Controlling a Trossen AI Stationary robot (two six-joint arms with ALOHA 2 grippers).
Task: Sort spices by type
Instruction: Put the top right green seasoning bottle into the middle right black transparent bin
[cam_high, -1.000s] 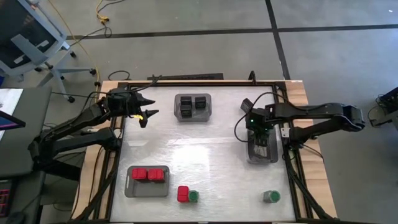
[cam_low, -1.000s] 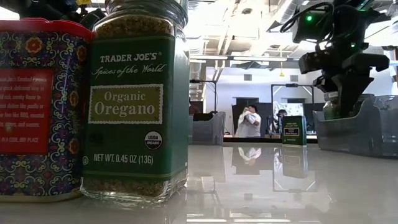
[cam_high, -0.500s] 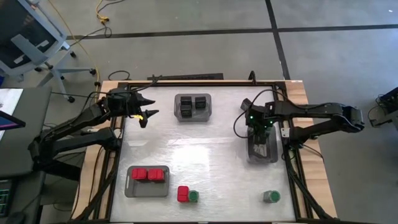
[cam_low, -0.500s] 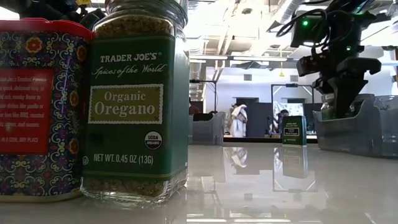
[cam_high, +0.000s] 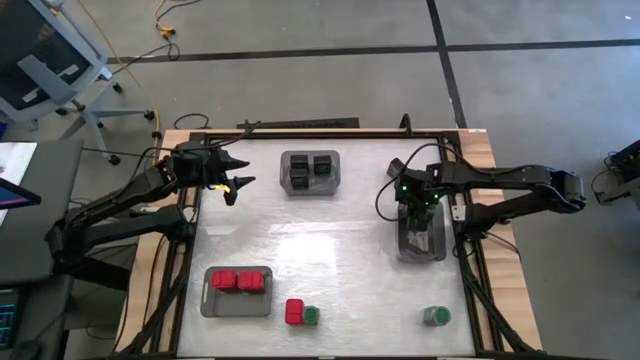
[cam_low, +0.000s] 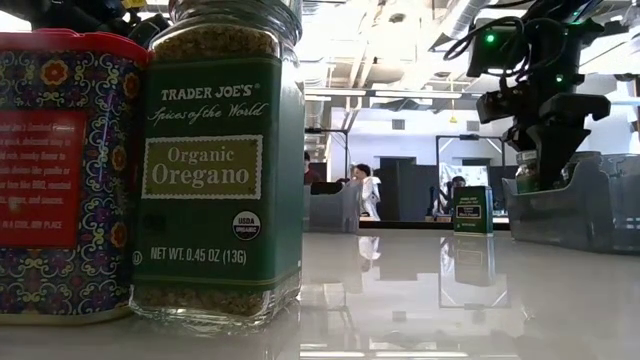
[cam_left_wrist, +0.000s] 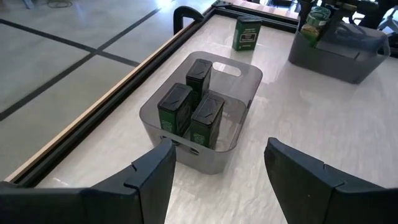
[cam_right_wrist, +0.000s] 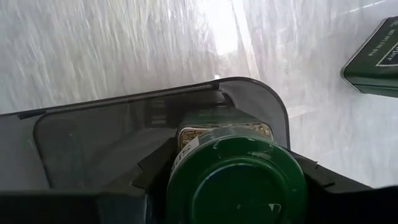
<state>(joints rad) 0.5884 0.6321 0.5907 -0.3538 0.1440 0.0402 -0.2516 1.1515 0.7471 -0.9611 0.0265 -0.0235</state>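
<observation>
My right gripper (cam_high: 417, 200) is shut on a round green-lidded jar (cam_right_wrist: 236, 180) inside the far end of the grey right tray (cam_high: 422, 250). In the low view the jar (cam_low: 527, 170) shows above the tray's rim. My left gripper (cam_left_wrist: 217, 168) hangs open near the table's far left (cam_high: 235, 183), short of a grey tray holding black tins (cam_left_wrist: 193, 112). A lone dark tin (cam_left_wrist: 247, 32) stands on the table by the far edge. A red box (cam_high: 294, 312) and a jar (cam_high: 311, 316) stand at the near edge, and another jar (cam_high: 435, 316) at near right. My right gripper holds the jar just below its green lid (cam_right_wrist: 186, 146), pinched between the two fingers (cam_right_wrist: 152, 171). The fingers come from above, pointing down, and the jar stays upright. Whether its base rests on the tray floor is hidden by the tray wall.
A grey tray with two red boxes (cam_high: 238, 285) sits near left. The table's black frame rail (cam_high: 320, 130) runs along the far edge. The middle of the table (cam_high: 320, 240) is bare. A person (cam_low: 368, 190) walks in the room behind.
My right gripper has shifted slightly toward the table's far edge over the right tray and straightened from a tilt to upright, keeping the jar. The person in the background has walked across the room.
</observation>
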